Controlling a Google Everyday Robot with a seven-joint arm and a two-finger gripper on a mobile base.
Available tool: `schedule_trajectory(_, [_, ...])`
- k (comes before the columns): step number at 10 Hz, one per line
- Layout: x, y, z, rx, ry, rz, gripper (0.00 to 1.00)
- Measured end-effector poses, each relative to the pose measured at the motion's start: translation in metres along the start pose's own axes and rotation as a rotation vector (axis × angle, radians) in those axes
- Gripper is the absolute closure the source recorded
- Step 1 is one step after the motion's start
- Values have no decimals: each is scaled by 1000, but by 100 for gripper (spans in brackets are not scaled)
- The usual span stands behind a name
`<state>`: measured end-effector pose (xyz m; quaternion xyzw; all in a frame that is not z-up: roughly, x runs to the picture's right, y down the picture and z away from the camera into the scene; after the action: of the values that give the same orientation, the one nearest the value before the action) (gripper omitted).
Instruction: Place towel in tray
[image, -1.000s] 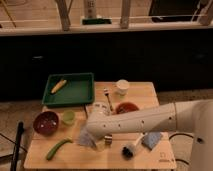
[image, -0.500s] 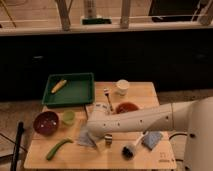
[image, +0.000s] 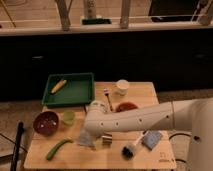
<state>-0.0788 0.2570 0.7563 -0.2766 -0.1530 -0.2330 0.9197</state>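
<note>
The towel (image: 85, 140) is a crumpled grey cloth lying on the wooden table (image: 150, 92), left of centre near the front. My gripper (image: 90, 131) is at the end of the white arm (image: 135, 119), which reaches in from the right; it hangs right over the towel and touches or nearly touches it. The green tray (image: 80, 92) sits at the table's back left, about a hand's length behind the towel, with a yellow item (image: 58, 86) lying in it.
A maroon bowl (image: 46, 122), a green cup (image: 68, 117) and a long green vegetable (image: 59, 148) are left of the towel. A small metal can (image: 106, 141), a black brush (image: 130, 149) and a blue cloth (image: 151, 140) are to its right. A white cup (image: 121, 87) and a red bowl (image: 126, 107) stand behind the arm.
The arm's end has shifted only slightly, staying over the towel. The towel and the other objects are where they were.
</note>
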Motion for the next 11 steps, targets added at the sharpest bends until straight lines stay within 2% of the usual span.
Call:
schedule_trajectory(2, [-6, -6, 2, -3, -10, -12, 20])
schedule_trajectory(5, [-11, -13, 21, -15, -33, -16, 20])
schedule_trajectory(7, [-9, -15, 40, -47, -55, -6, 22])
schedule_trajectory(8, [-4, -16, 53, -68, -55, -4, 29])
schedule_trajectory(9, [-2, -17, 62, -88, -67, 4, 40])
schedule_trajectory(11, [-2, -16, 63, -98, -76, 8, 59])
